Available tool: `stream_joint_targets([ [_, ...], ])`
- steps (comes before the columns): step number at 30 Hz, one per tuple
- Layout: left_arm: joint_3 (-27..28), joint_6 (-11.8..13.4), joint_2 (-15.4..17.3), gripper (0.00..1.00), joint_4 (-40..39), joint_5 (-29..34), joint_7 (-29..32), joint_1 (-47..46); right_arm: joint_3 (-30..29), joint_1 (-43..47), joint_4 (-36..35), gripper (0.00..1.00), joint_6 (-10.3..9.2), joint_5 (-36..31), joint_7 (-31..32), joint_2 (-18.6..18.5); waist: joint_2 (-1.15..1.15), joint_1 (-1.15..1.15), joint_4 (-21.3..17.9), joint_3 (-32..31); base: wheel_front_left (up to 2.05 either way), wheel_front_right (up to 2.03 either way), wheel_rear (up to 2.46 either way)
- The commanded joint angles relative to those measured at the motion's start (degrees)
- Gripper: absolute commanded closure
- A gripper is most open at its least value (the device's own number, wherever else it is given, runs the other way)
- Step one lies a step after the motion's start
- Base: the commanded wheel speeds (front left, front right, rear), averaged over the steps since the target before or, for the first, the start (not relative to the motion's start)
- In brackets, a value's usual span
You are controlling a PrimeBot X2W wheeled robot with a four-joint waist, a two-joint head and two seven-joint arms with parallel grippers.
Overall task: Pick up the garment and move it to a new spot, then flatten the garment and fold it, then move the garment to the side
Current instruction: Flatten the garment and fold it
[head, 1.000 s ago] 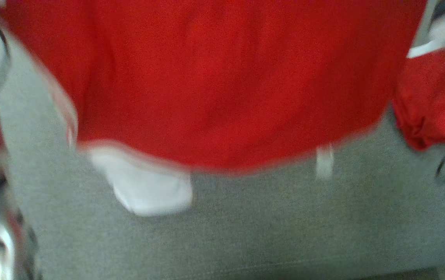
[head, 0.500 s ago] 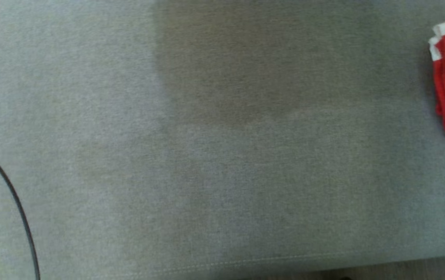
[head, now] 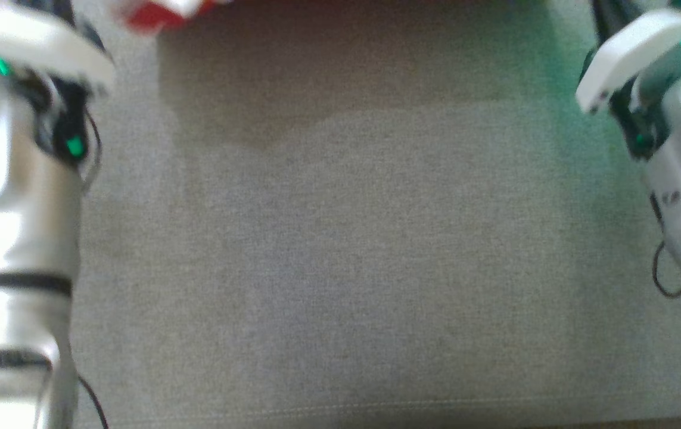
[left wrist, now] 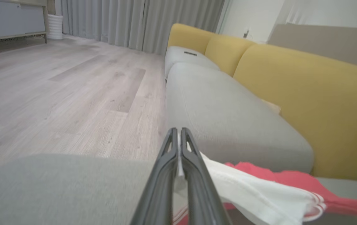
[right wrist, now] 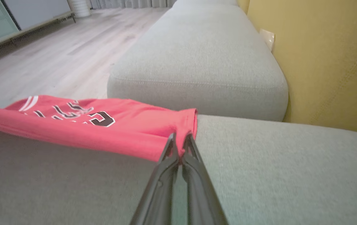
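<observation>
Blurred and cut off at the head view's top edge, the garment (head: 158, 13) is pinched by the left gripper (left wrist: 179, 130) at its white trim and the right gripper (right wrist: 180, 136) at a red corner.

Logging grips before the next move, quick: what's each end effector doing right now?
Left end effector: closed on white trim of the garment.
Right end effector: closed on the garment's red edge.

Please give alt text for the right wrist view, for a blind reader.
The right gripper is shut on the edge of a red garment with black lettering, which stretches left above a grey sofa cushion. A yellow backrest stands at right, wooden floor beyond.
</observation>
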Motion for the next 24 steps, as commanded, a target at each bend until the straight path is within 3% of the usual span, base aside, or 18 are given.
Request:
stream_joint_targets([
  [1, -0.8, 0.1, 3.7, 1.0, -3.9, -0.7, -0.7, 1.7, 2.4, 0.8, -2.8, 1.0, -0.05, 1.8, 0.5, -1.9, 0.0, 0.01, 0.1, -1.6, 0.0, 0.0, 0.0],
  [7, -6.0, 0.1, 7.4, 1.0, -9.7, -3.8, -0.7, 14.5, 11.9, 7.2, -7.9, 1.0, -0.05, 7.1, 2.8, -7.7, 0.0, 0.01, 0.7, -5.2, 0.0, 0.0, 0.0],
  [17, -12.2, 0.1, 11.2, 1.0, -16.8, -5.7, -0.7, 27.2, 20.4, 15.9, -15.4, 1.0, -0.05, 13.9, 3.1, -16.1, 0.0, 0.01, 1.3, -10.8, 0.0, 0.0, 0.0],
  [24, -13.9, 0.6, 13.4, 1.0, -23.5, -6.1, 1.0, 35.9, 23.0, 22.7, -19.0, 1.0, -0.05, 18.0, 2.9, -19.7, 0.0, 0.01, 1.3, -14.4, 0.0, 0.0, 0.0],
])
